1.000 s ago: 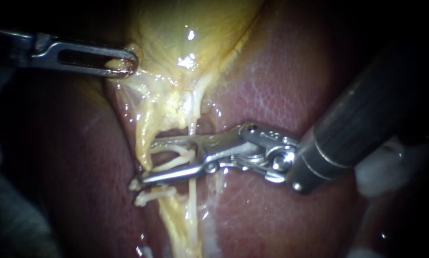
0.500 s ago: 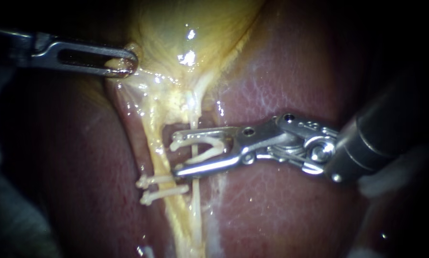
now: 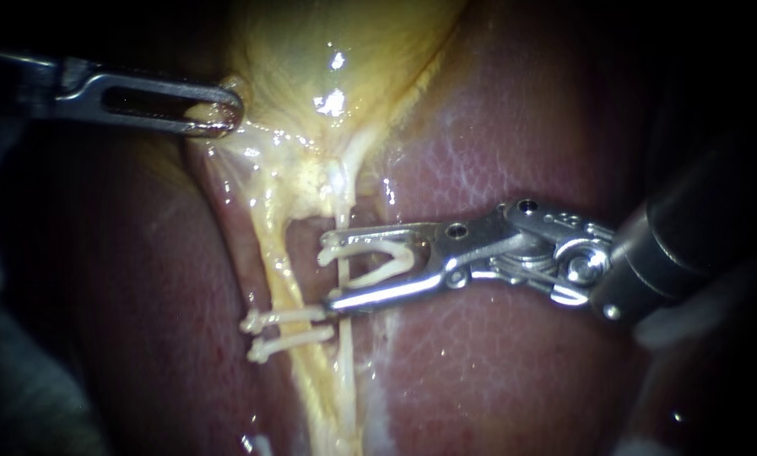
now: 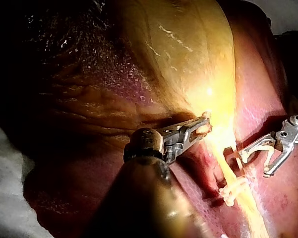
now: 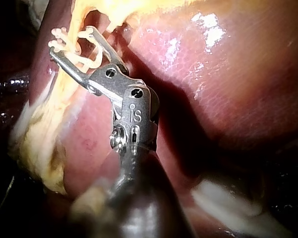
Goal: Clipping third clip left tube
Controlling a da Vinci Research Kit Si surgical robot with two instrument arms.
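My left tool (image 3: 218,114) sits at upper left, jaws clenched on the edge of the gallbladder (image 3: 336,51). My right tool (image 3: 326,270) reaches in from the right over the liver (image 3: 496,143), its spread jaws grasping an open clip (image 3: 386,257). A thin strand (image 3: 343,279) crosses between the clip's legs. The left tube (image 3: 270,245) runs just left of those tips, with two closed clips (image 3: 281,319) on it at lower centre.
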